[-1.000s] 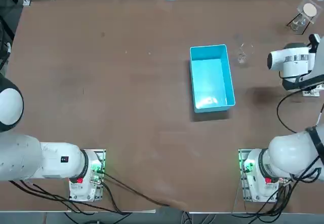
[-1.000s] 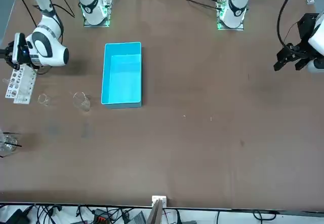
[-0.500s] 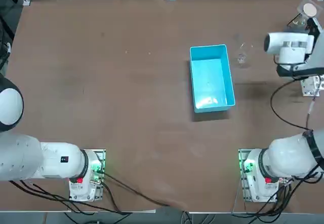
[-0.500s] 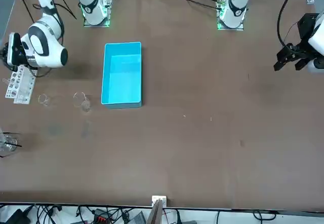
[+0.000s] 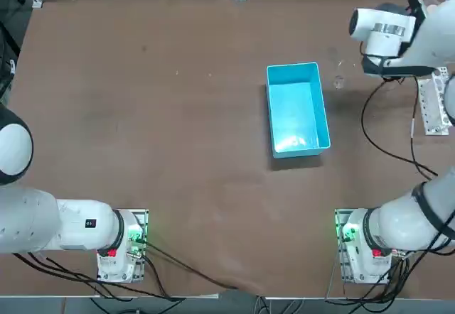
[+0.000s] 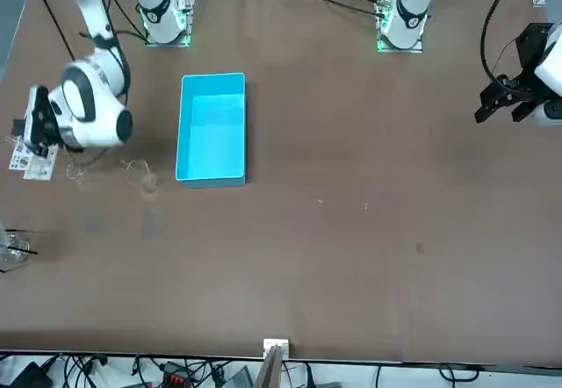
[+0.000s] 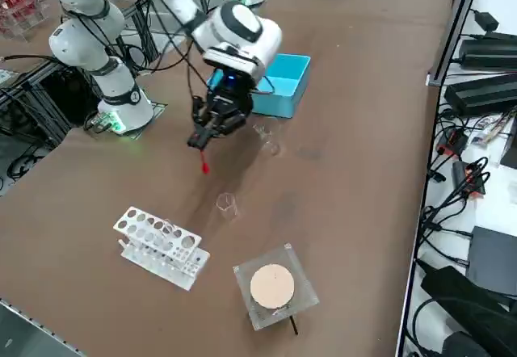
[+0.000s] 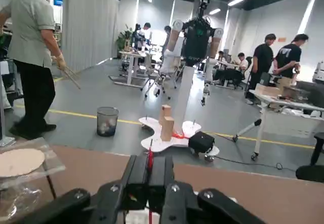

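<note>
My right gripper hangs above the table, pointing almost level, shut on a thin red-tipped rod. In the wrist view the fingers are pressed together with the rod rising between them. A small glass beaker stands just beyond the rod's tip, and a larger beaker stands beside the blue bin. The white test tube rack lies further out toward the table's right edge. In the top view the arm covers the gripper.
A clear stand with a tan round disc sits near the table's far right corner. The blue bin is open-topped, with a small beaker to its right. People and furniture fill the room beyond the table.
The right arm has swung away from above the rack, toward the table's far edge and inward toward the beakers, still carrying the rod.
</note>
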`<state>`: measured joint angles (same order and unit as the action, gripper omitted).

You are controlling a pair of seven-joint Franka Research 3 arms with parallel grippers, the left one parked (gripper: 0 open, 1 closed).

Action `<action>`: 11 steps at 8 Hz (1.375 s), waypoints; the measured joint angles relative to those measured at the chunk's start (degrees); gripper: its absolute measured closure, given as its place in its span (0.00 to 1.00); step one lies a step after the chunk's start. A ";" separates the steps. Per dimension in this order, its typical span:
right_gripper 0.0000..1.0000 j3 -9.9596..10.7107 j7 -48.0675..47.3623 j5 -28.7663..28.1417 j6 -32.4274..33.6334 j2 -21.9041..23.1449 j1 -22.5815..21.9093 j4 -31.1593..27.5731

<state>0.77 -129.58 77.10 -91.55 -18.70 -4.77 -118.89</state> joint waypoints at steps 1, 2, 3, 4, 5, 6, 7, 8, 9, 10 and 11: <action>0.96 0.00 -0.17 -1.25 1.27 -4.78 -0.82 4.91; 0.96 0.01 -0.53 -1.79 2.14 -8.50 -1.26 8.31; 0.96 0.08 -1.50 -1.94 2.52 -10.85 -1.31 9.84; 0.96 0.33 -3.30 -1.98 2.58 -12.41 -1.27 10.22; 0.96 0.54 -5.02 -1.98 2.58 -13.47 -1.23 10.23; 0.96 0.64 -6.25 -1.99 2.66 -14.15 -1.22 10.23; 0.96 0.72 -7.17 -2.04 2.88 -14.50 -1.21 10.20; 0.96 0.84 -7.91 -2.09 3.00 -14.73 -1.09 10.07; 0.96 0.90 -8.56 -2.09 2.99 -14.80 -0.75 9.86; 0.96 0.92 -9.22 -2.09 2.94 -14.80 -0.47 9.68; 0.96 0.92 -9.82 -2.10 2.84 -14.81 -0.41 9.52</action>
<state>1.69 -139.40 75.00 -88.71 -33.51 -5.19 -109.36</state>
